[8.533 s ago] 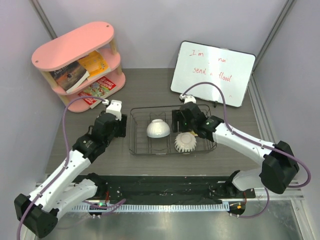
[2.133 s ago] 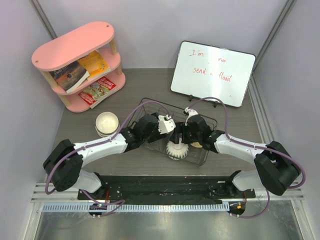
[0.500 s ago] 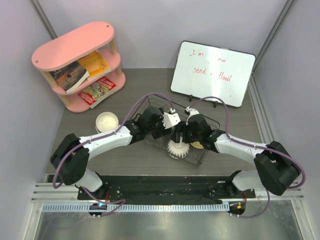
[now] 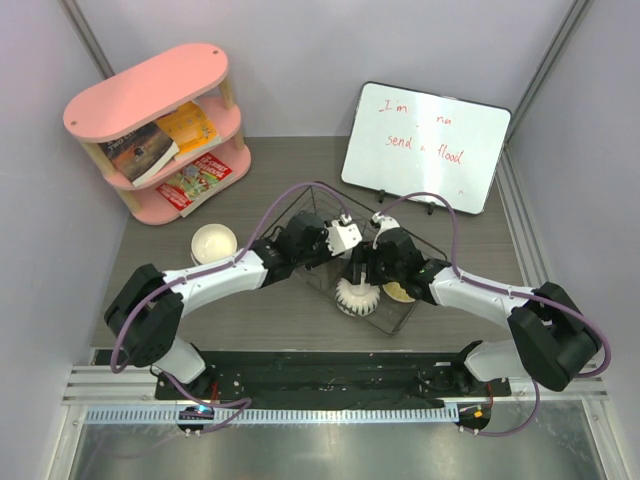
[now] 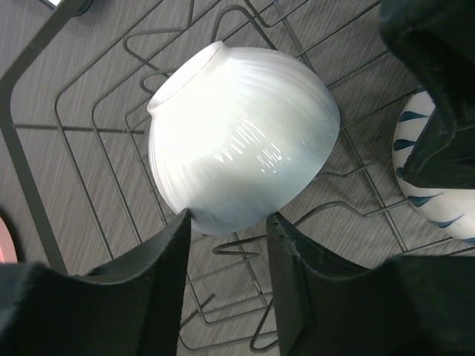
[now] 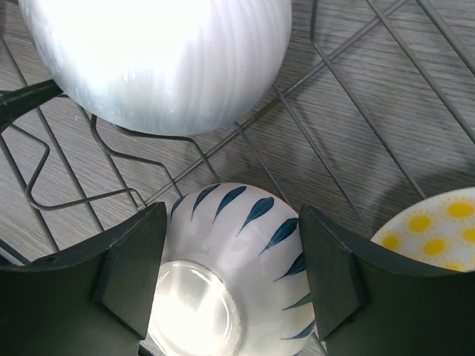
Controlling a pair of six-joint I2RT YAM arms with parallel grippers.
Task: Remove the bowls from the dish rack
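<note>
One blue-and-white bowl clamped in right gripper; left gripper straddles white ribbed bowl (grip unclear).

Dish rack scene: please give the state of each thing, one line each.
dish rack, on the table, holding three bowls
white ribbed bowl, in the rack, tilted, foot up
blue-and-white bowl, in the rack, upside down
yellow bowl, in the rack
cream bowl, on the table, upright
left pincer, around the white ribbed bowl, grip unclear
right pincer, closed on the blue-and-white bowl
</note>
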